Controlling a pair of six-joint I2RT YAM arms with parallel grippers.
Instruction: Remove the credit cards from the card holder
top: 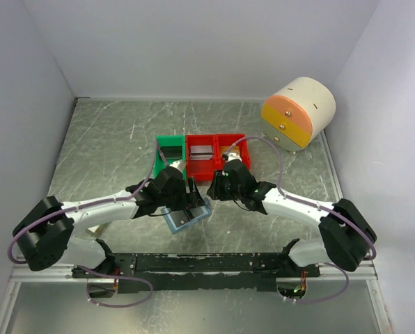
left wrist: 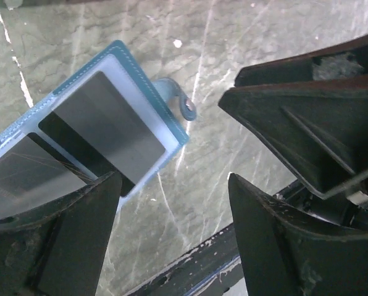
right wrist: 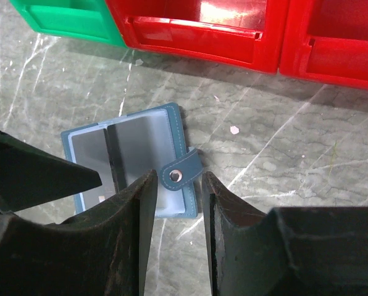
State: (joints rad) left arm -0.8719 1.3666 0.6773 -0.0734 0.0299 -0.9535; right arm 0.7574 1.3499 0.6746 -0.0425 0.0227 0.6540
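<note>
Lying open, the wallet (right wrist: 141, 145) shows grey cards (left wrist: 110, 126); left gripper (left wrist: 171, 185) spread beside it, right gripper (right wrist: 178, 185) slightly parted above its snap tab (right wrist: 183, 171).

Top view: left gripper (top: 192, 202) covers upper part of wallet (top: 182, 223), in front of bins. Left wrist: wallet cropped left, cards' (left wrist: 104, 123) lower ends behind finger (left wrist: 54, 240). Card count unclear.
</note>
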